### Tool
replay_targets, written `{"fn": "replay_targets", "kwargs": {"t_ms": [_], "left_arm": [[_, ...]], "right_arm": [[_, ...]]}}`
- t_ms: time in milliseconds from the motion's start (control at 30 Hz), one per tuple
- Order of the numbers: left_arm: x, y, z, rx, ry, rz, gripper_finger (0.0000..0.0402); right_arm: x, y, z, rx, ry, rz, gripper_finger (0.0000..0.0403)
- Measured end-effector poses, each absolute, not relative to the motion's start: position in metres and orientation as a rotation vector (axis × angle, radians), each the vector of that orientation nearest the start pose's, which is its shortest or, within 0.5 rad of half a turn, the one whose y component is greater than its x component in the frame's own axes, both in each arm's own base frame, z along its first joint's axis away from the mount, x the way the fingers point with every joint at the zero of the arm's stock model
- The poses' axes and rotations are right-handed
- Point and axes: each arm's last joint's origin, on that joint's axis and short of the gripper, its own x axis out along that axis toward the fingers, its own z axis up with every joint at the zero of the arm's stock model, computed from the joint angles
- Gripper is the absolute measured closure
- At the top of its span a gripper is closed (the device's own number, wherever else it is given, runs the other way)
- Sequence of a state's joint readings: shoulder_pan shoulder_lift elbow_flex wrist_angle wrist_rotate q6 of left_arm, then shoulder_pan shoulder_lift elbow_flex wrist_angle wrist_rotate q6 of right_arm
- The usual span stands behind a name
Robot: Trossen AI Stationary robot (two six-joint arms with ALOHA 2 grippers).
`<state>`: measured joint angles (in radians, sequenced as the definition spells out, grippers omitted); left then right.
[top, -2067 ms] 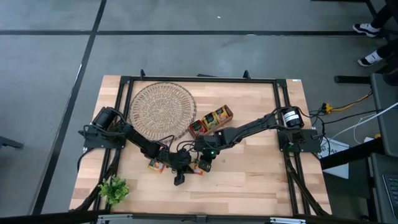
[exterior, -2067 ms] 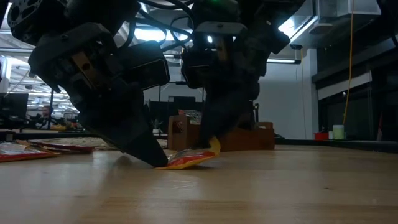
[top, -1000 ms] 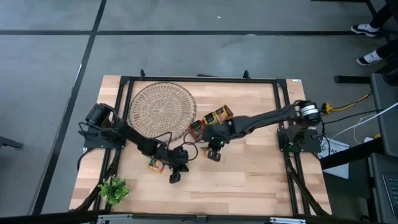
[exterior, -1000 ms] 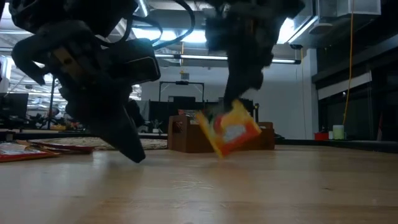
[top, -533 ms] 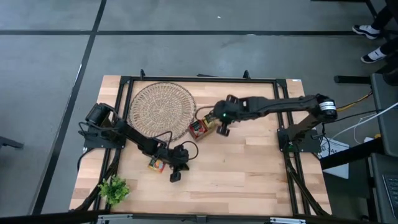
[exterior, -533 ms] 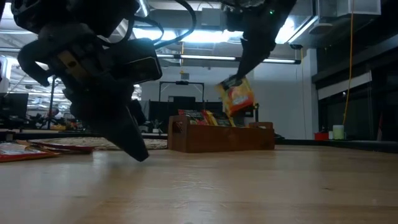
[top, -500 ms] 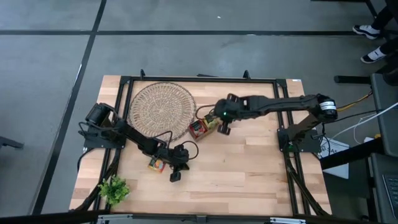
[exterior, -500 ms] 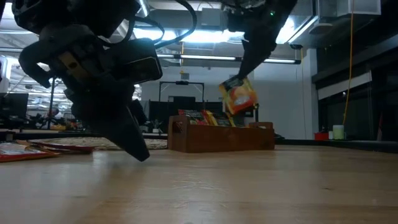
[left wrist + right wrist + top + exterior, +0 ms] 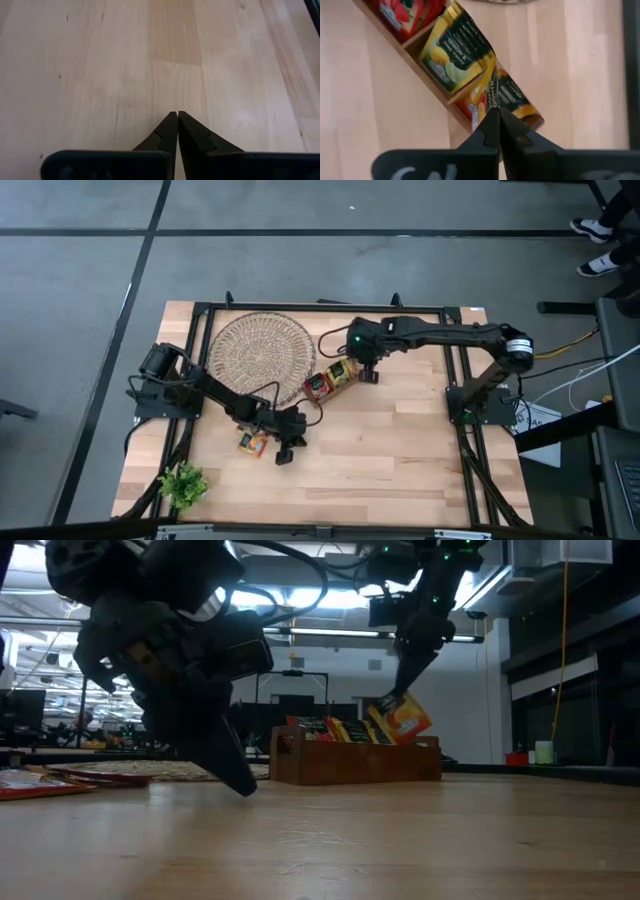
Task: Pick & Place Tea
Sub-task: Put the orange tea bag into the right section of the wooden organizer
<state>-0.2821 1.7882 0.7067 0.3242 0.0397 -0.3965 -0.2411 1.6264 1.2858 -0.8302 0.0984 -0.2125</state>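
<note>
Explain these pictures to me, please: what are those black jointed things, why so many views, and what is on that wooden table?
They are two robot arms, each ending in a two-finger gripper. One picture looks straight down from above, one looks level across the table top, and one comes from a camera on each arm's wrist.

On the table lie a round wicker dish, a narrow wooden tray with tea sachets sorted by colour, a few loose sachets and a small green plant.

The right gripper is shut on an orange tea sachet, held just over the tray's end compartment. The left gripper is shut and empty, close above bare wood.
</note>
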Motion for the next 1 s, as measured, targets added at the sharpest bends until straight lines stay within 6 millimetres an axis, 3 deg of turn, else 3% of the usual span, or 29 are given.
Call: {"fn": "replay_targets", "kwargs": {"t_ms": [267,567,800,1000], "left_arm": [[0.303,-0.087,0.107,-0.291,0.807,-0.148,0.0390],[0.303,-0.087,0.107,-0.294,0.801,-0.139,0.0390],[0.304,-0.088,0.108,-0.303,0.786,-0.140,0.0390],[0.304,-0.089,0.108,-0.305,0.788,-0.154,0.0390]], "right_arm": [[0.314,-0.095,0.248,-0.086,1.190,-0.131,0.0398],[0.311,-0.106,0.249,-0.018,1.176,-0.187,0.0362],[0.311,-0.106,0.249,-0.014,1.175,-0.194,0.0326],[0.313,-0.101,0.249,0.115,1.157,-0.235,0.0315]]}}
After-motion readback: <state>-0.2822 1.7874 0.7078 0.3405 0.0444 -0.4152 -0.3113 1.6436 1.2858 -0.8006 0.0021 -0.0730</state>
